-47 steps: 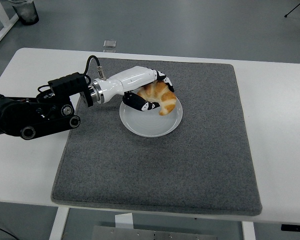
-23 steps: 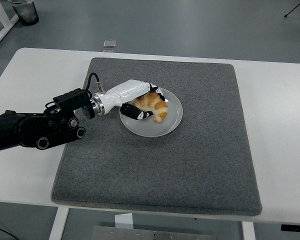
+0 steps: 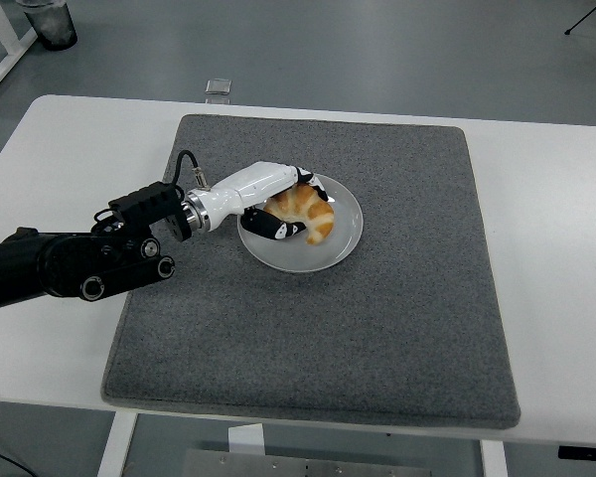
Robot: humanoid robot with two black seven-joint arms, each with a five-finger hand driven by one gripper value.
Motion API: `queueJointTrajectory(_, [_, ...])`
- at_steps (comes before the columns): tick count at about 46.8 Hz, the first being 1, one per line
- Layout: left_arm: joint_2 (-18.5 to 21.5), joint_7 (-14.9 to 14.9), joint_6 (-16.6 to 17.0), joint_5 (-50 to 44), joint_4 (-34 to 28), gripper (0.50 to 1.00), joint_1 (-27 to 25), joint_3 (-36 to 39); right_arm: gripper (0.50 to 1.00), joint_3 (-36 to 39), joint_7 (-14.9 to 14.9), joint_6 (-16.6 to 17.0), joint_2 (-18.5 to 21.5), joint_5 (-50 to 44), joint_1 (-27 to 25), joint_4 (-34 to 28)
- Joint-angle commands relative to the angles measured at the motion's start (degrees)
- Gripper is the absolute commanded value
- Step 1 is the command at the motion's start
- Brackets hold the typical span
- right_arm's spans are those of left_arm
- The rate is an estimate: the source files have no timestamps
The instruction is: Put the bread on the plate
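A golden croissant (image 3: 306, 208) lies on the white round plate (image 3: 328, 248) in the middle of the grey mat (image 3: 308, 298). My left hand (image 3: 283, 204), white with black fingertips, comes in from the left and its fingers are still curled around the left end of the croissant, with the thumb (image 3: 278, 231) below it on the plate. The croissant rests on the plate's surface. My right hand is out of view.
The grey mat covers most of the white table (image 3: 556, 248). The left arm (image 3: 70, 263) lies low over the table's left side. A small clear object (image 3: 217, 86) sits near the far edge. A dark bin (image 3: 48, 22) stands on the floor beyond.
The left hand has lowered the croissant onto the plate and drawn slightly left. The forearm has sunk lower over the table. Between half a second ago and now little moved.
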Motion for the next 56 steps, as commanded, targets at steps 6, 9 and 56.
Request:
queueJointTrajectory(6, [0.1,0.0,0.4,0.0,0.0,0.574,0.8,-0.1,0.952,0.0,0.0,0.0,0.0,0.0,0.0,0.0])
queueJointTrajectory(9, [0.2,0.0,0.4,0.0,0.1,0.585,1.0,-0.1,0.952,0.0,0.0,0.0,0.0,0.0,0.0,0.0])
queueJointTrajectory(56, [0.3,0.0,0.5,-1.2,0.0,0.889,1.1,-0.3,0.952,-0.1,0.0,0.0,0.0,0.0,0.0,0.0])
